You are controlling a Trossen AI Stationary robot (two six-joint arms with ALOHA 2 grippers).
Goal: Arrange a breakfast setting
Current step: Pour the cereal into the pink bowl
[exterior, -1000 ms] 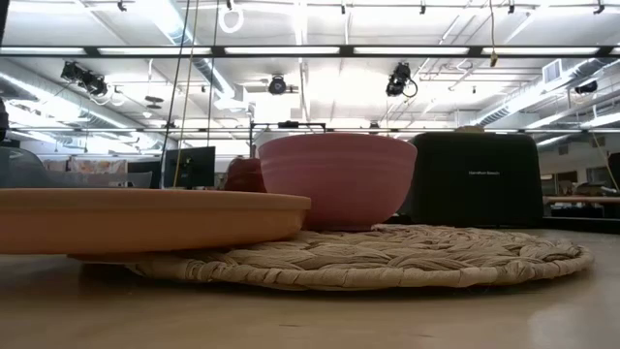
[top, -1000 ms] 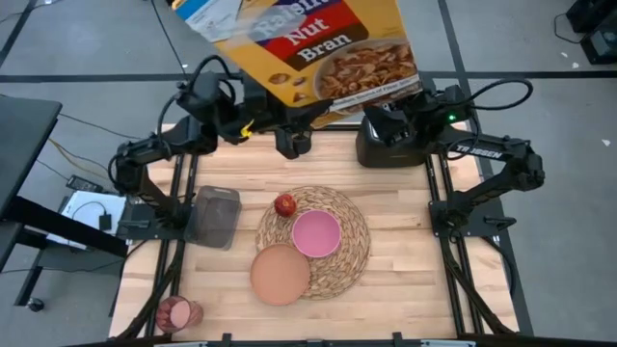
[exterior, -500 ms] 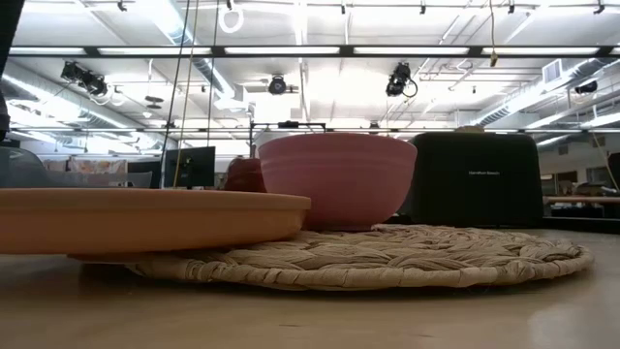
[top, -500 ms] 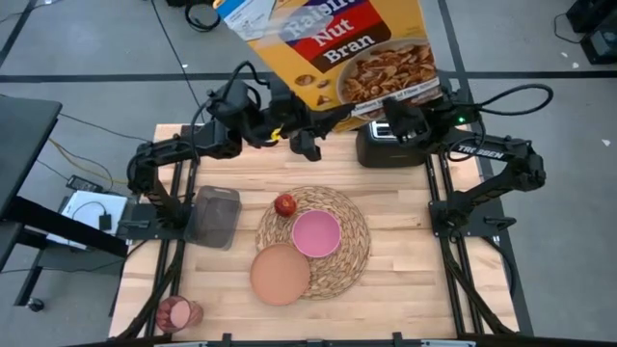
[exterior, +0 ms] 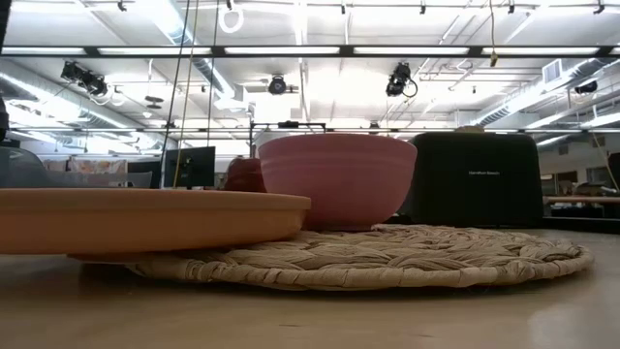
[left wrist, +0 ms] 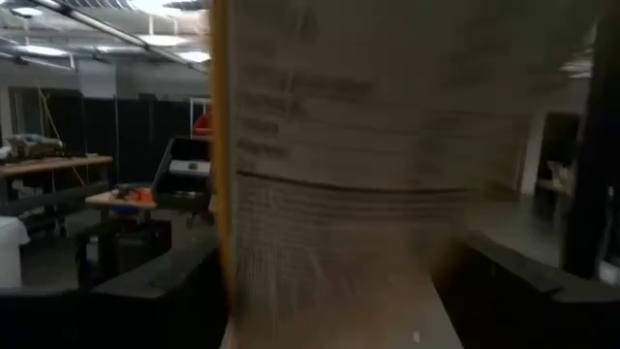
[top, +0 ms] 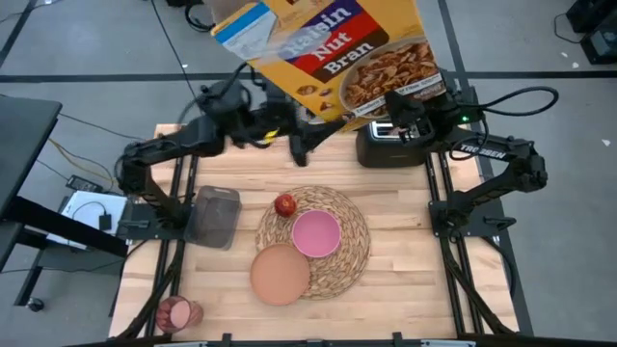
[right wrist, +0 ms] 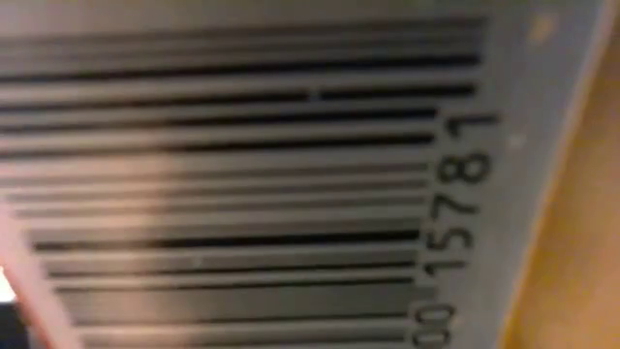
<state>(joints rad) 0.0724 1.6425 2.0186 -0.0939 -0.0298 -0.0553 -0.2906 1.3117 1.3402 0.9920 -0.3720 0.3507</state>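
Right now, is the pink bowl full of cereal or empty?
Empty. From above, the pink bowl on the straw placemat shows only its smooth pink inside. The cereal box sits up between both arms, away from it.

Both arms are matte black with rounded joints and black cables looping behind each end effector. The right arm (top: 492, 154) bears white lettering; the left arm (top: 174, 149) shows a yellow tag.

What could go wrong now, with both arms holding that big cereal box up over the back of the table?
The yellow-and-blue cereal box hangs tilted between the left gripper and right gripper; uneven motion could twist or drop it. Below stands the black toaster, which it could clip. If tipped further before it is over the pink bowl, cereal might spill onto the round woven straw placemat.
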